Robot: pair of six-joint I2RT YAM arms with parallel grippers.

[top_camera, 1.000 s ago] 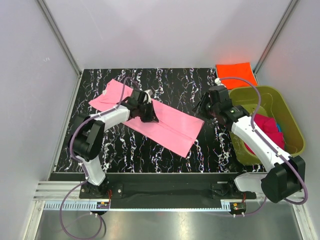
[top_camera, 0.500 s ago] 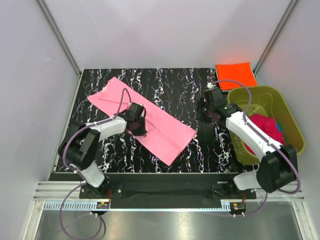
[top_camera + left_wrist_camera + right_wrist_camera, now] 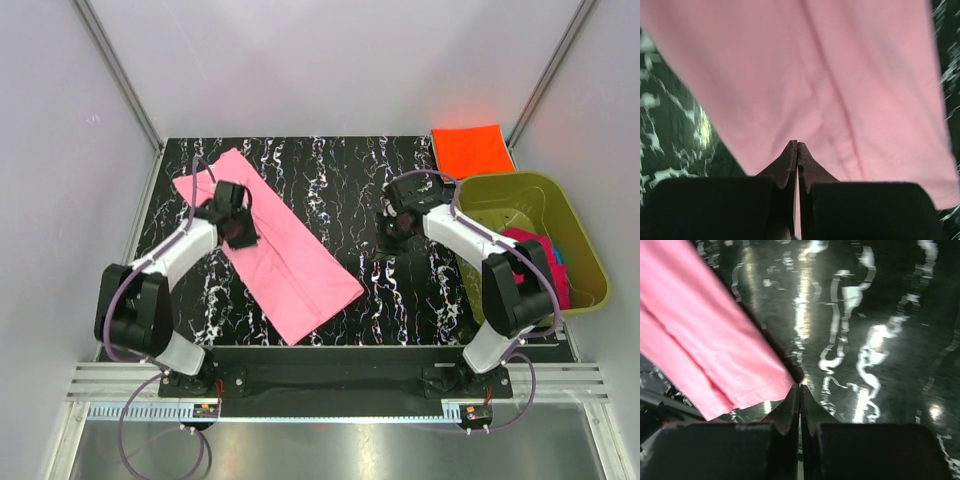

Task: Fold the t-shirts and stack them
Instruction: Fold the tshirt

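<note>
Olive tub [image 3: 562, 215] holds magenta t-shirt [image 3: 535, 254] and blue t-shirt [image 3: 555, 257].

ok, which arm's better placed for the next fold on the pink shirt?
Likely left. The left gripper is shut above the pink t-shirt; the right gripper is shut over bare table beside it.

Count: 4 t-shirts, 1 each: light pink fabric t-shirt [image 3: 270, 250], bright orange fabric t-shirt [image 3: 472, 150], magenta fabric t-shirt [image 3: 535, 255], blue fabric t-shirt [image 3: 556, 262] (only a sliver shows). 1 olive-green plastic tub [image 3: 575, 220]. 1 black white-veined table [image 3: 340, 170]. 2 white-and-black robot arms: left arm [image 3: 175, 255], right arm [image 3: 460, 235]
</note>
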